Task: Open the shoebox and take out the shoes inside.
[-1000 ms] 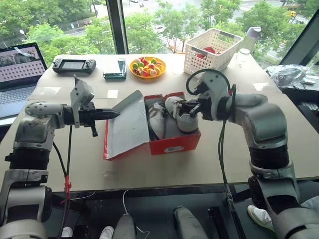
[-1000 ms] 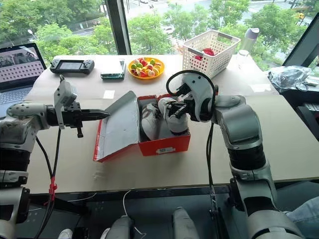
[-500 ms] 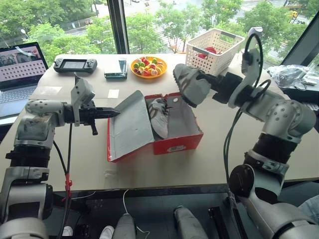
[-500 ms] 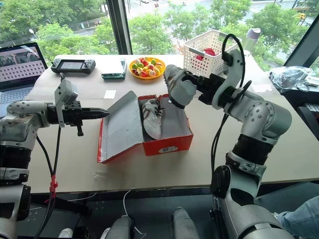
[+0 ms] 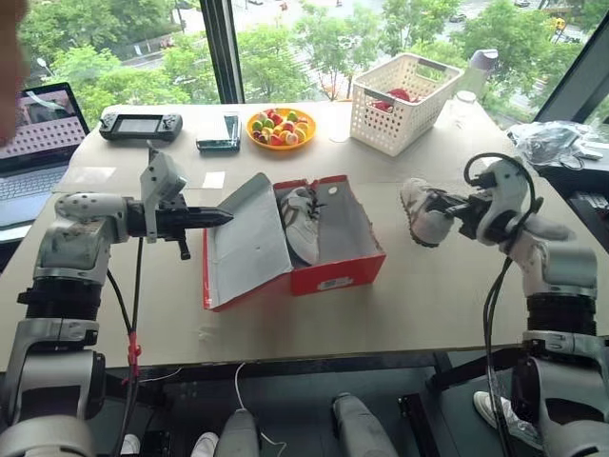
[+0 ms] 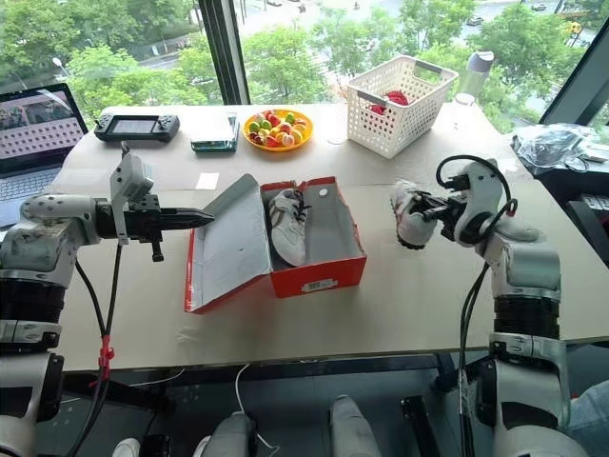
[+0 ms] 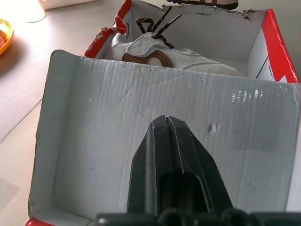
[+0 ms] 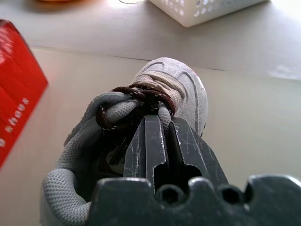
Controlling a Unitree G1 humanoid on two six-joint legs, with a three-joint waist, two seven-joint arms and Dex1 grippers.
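Your right hand (image 6: pixel 430 211) is clenched on one small whitish sneaker with dark laces (image 6: pixel 410 214), holding it in the air above the tan counter (image 6: pixel 400 295), to the right of the red rectangular cardboard shoebox (image 6: pixel 319 271). Your left hand (image 6: pixel 207 219) is pinched shut with its tips against the grey-white inside of the raised lid (image 6: pixel 228 243). The other sneaker (image 6: pixel 285 227) lies inside the box.

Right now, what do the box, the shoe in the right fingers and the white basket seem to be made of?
The box: cardboard, red outside; its lid shows grey ribbed corrugation inside. The shoe: probably soft suede-like fabric with mesh, matte whitish-grey, with dark corded laces. The basket: likely hard plastic, white, with a moulded lattice of holes.
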